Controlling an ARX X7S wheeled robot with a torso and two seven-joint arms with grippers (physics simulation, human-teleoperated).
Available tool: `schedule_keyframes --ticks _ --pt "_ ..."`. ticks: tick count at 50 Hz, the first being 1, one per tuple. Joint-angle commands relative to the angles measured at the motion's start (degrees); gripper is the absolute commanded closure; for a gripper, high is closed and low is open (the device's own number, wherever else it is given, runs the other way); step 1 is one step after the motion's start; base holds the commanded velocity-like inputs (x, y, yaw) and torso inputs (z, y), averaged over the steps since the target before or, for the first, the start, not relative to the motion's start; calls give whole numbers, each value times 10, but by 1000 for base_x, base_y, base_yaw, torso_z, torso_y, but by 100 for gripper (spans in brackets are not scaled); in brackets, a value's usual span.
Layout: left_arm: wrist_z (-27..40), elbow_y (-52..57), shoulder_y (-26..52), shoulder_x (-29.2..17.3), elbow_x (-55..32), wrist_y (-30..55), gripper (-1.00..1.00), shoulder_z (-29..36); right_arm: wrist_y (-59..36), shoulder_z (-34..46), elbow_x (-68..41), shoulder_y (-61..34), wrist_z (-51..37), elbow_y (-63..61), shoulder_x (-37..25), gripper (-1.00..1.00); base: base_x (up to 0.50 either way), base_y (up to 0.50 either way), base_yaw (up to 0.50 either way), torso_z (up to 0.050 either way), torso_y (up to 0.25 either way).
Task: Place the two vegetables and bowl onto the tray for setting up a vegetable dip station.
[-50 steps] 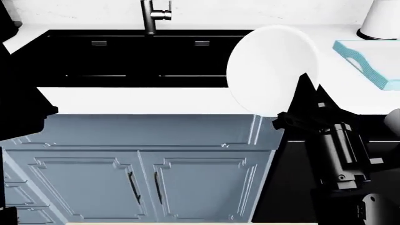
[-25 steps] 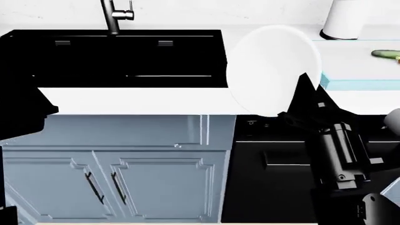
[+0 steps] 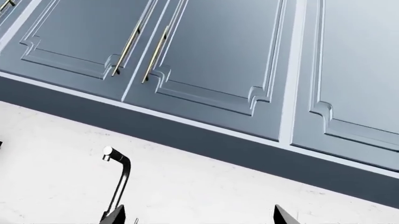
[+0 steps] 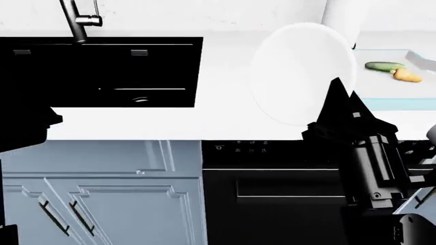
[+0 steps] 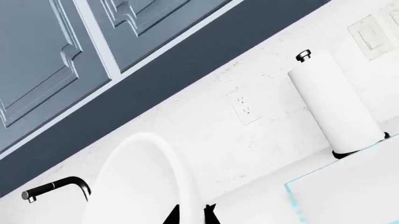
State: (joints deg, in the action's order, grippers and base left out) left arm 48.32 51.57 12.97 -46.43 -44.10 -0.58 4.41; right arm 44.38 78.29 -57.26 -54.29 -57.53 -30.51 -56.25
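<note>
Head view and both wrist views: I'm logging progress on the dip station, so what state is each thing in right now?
Round white bowl: lifted, tilted on edge, gripped at its rim.
Right gripper: jaws shut on the bowl's rim.
Left gripper: jaws apart, nothing between them.
Bumpy dark green cucumber: lying on the tray.
Stubby orange carrot: lying on the tray beside the cucumber.
Shallow light-blue-rimmed tray: flat on the counter, bowl not yet on it.

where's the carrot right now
In the head view the carrot lies on the tray at the far right of the counter, just beside the cucumber, right of the bowl held up by the right gripper.
</note>
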Motion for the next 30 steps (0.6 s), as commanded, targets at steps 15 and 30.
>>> schedule_keyframes --ticks 15,30 --pt "3 1 1 -2 -2 -2 -100 0 1 -13 3 4 11 -3 0 100 172 -482 0 0 1" --pt "4 1 3 -2 -1 -2 -100 3 0 -18 3 8 15 -4 0 100 112 -500 0 0 1"
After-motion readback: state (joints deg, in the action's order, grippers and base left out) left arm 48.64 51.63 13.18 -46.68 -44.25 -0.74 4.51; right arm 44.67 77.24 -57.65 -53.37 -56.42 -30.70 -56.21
